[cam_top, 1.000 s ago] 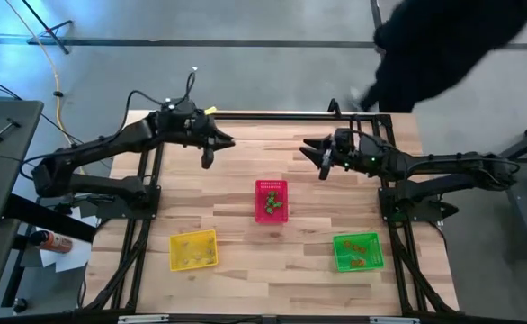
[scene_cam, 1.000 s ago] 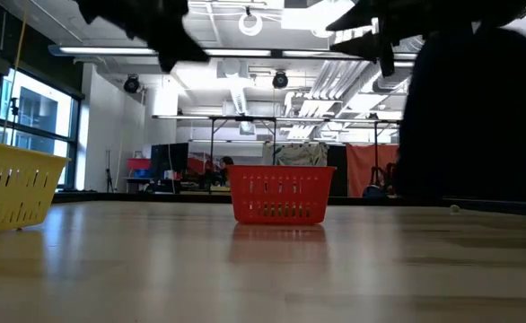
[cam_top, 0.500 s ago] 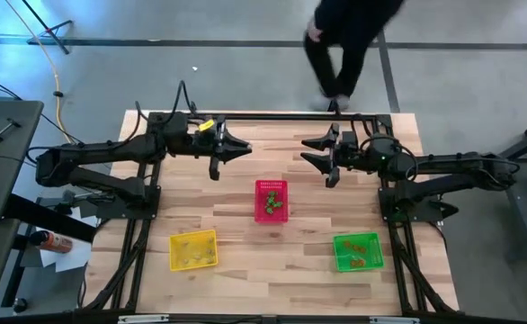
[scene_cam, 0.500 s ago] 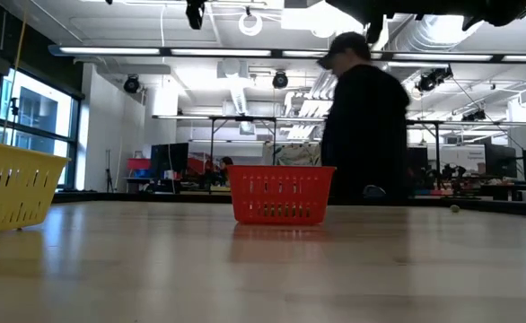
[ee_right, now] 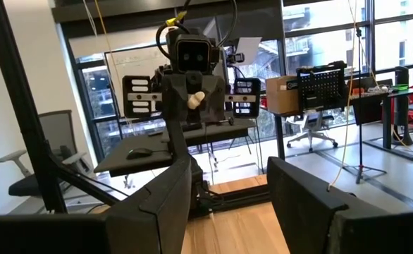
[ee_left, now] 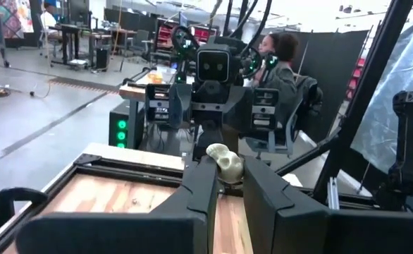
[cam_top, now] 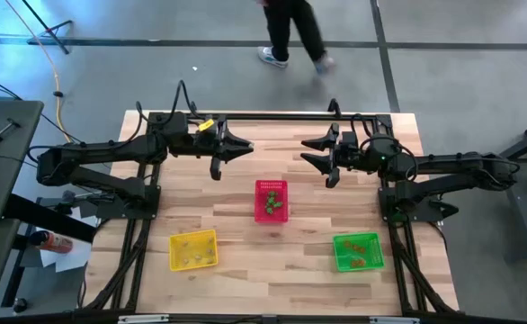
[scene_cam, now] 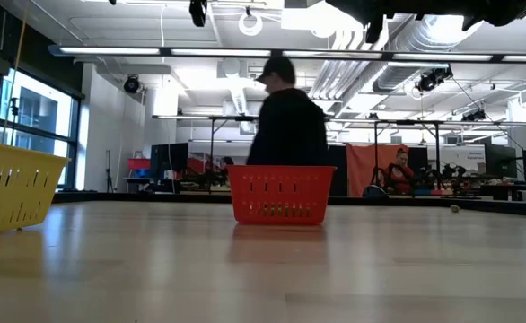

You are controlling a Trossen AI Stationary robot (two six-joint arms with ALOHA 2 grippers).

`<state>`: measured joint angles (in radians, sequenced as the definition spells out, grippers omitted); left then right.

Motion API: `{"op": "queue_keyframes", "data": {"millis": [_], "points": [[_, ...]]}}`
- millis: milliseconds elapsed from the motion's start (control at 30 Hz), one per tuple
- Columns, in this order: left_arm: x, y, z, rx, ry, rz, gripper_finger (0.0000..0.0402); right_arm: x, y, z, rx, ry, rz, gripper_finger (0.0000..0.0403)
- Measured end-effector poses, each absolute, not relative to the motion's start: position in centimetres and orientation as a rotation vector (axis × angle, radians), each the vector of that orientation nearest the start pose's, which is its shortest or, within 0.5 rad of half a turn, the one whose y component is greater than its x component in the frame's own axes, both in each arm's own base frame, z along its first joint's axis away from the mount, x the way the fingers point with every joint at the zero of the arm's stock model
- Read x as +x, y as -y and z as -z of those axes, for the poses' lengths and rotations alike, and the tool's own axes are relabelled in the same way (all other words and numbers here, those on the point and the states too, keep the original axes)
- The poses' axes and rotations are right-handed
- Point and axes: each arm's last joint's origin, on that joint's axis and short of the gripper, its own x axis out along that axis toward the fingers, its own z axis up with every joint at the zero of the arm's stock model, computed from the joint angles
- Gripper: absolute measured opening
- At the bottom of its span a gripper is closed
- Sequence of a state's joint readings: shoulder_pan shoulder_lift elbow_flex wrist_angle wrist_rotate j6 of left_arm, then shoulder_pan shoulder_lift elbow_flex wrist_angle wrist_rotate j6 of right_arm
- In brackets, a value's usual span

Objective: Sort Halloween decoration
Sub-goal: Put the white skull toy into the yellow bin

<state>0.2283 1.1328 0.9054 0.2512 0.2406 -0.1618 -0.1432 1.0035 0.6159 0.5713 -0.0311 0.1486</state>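
My left gripper (cam_top: 243,150) hovers over the table's far middle, pointing toward the right arm, and is shut on a pale yellowish trinket (ee_left: 225,160). That trinket also shows in the right wrist view (ee_right: 196,99). My right gripper (cam_top: 310,153) faces it from the right, open and empty, and its fingers (ee_right: 170,189) stand well apart. The red basket (cam_top: 271,200) holds green trinkets (cam_top: 275,206). Yellowish trinkets lie in the yellow basket (cam_top: 193,249), orange ones (cam_top: 361,261) in the green basket (cam_top: 358,251). In the low view only the arms' dark undersides show at the top. My left gripper pinches the yellowish trinket (ee_left: 220,164) between its two fingers (ee_left: 201,185), at their free ends. The fingers lie about level and point toward the table's right side. The trinket is lifted clear, high above the table.
All three baskets stand on the wooden table (cam_top: 245,229), with the red one between and nearer than the two grippers. A person (cam_top: 290,31) walks on the floor beyond the far edge and shows behind the red basket in the low view (scene_cam: 285,117).
Both grippers rose and moved a little toward each other, then kept still for the last half second. The left gripper has carried the trinket throughout. The person beyond the far edge walked from the right toward the left.
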Motion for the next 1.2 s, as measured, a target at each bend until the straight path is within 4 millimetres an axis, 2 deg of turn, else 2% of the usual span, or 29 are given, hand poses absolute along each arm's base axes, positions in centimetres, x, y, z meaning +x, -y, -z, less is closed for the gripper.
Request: {"op": "queue_keyframes", "data": {"millis": [500,600,700,800,933,1033,1200], "points": [[25.0,-5.1,-34.9,-0.15,0.024,0.027,0.0035,22.1,3.1,-30.6,0.132,0.185,0.099,0.0181],[24.2,-4.8,-35.3,-0.196,0.021,0.069,0.0035,22.1,3.1,-30.6,0.132,0.184,0.099,0.0181],[22.5,-4.1,-35.8,-0.307,-0.032,0.164,0.0035,22.1,3.1,-30.5,0.134,0.168,0.1,0.0181],[20.6,-2.9,-35.5,-0.548,-0.193,0.274,0.0035,22.1,3.1,-30.1,0.138,0.132,0.103,0.0181],[18.3,-0.1,-33.8,-0.842,-0.528,0.296,0.0035,22.2,3.1,-29.4,0.196,0.066,0.106,0.0181],[17.2,2.9,-32.7,-0.869,-0.712,0.311,0.0035,22.2,3.1,-28.9,0.248,0.017,0.111,0.0181],[16.5,7.4,-31.8,-0.835,-0.807,0.288,0.0035,22.2,3.1,-28.8,0.243,-0.002,0.113,0.0181]]}}
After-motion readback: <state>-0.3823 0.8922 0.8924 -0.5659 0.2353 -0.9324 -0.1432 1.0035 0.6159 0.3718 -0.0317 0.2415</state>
